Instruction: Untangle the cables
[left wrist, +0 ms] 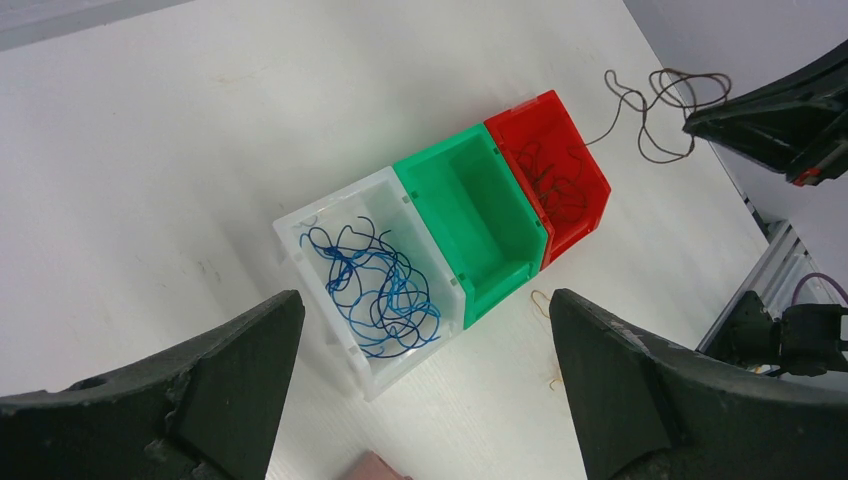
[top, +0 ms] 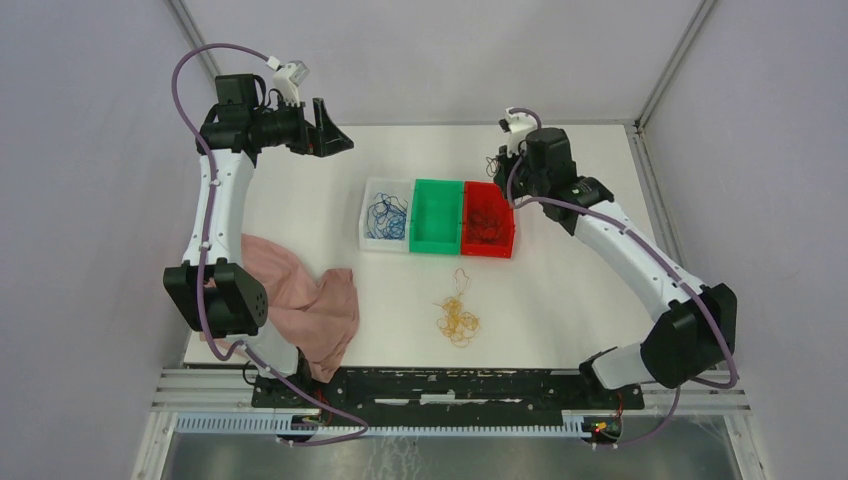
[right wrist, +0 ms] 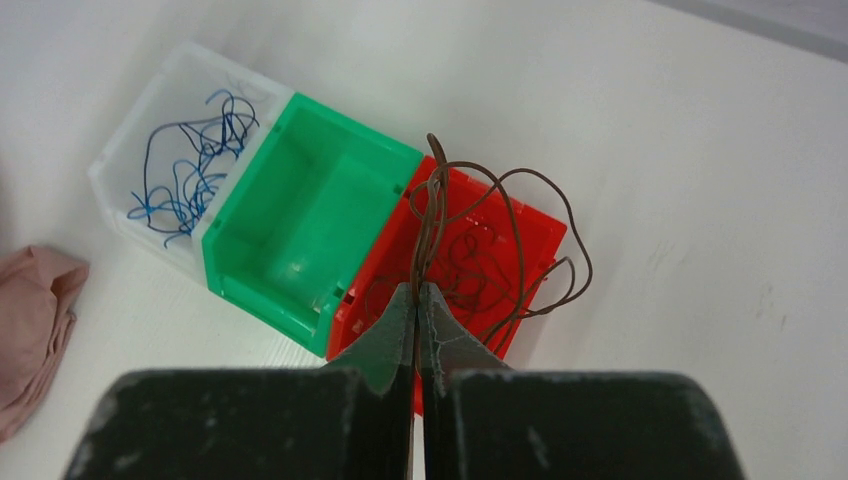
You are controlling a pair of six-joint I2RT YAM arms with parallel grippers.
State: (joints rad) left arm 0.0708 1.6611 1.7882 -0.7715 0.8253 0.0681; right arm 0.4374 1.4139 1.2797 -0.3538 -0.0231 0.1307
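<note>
Right end effector (right wrist: pixel 415 292) is fully closed, tips pinching a brown cable (right wrist: pixel 428 230). The cable's loops hang over the red bin (right wrist: pixel 535 235), w/ more brown cables (right wrist: pixel 470 275) lying inside that bin. Can't tell whether the hanging loops touch the bin.

Left end effector (left wrist: pixel 425 300) is at full width, nothing btwn the fingers (left wrist: pixel 250 370), touching nothing.

R arm reaches fwd from its base at the near right edge of the desk (top: pixel 580 290), elbow low on the right, wrist up by the far right corner of the red bin, end effector (top: pixel 503 165) aimed mostly left, tilted partly down. L arm stands tall at the far left, forearm level, end effector (top: pixel 327 128) high and pointing toward the bins.

3 bins sit touching in a row mid-desk: white bin (top: pixel 367 222) w/ blue cables (top: pixel 385 213), green bin (top: pixel 436 215), then red. Yellow-orange cables (top: pixel 457 315) lie in a loose tangle on the desk, nearer the bases, apart from the bins. Pink cloth (top: pixel 310 300) is crumpled at the near left, partly under the L arm.
</note>
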